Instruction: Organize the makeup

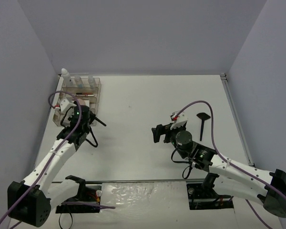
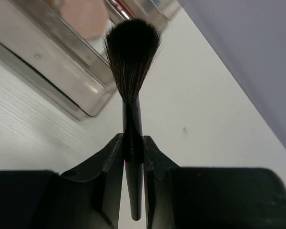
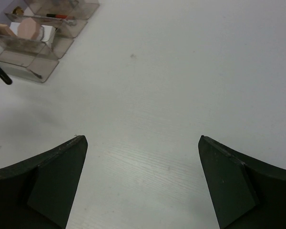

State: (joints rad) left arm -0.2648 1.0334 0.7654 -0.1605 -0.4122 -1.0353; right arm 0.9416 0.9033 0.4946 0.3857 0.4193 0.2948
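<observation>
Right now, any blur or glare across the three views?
Left wrist: makeup brush sharp, clear organizer tray behind it out of focus, highlights on its rim. Right wrist: even light, no glare, open right tool dark. Top external: soft shadows, speckled glare at near edge of table.

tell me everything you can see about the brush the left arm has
The brush is black: a slim glossy handle ending in a soft, rounded tuft of dark bristles. The left gripper is shut on the handle, a finger on each side. The tuft points toward the smoky clear organizer tray, over the white table; whether it touches the tray is unclear.
</observation>
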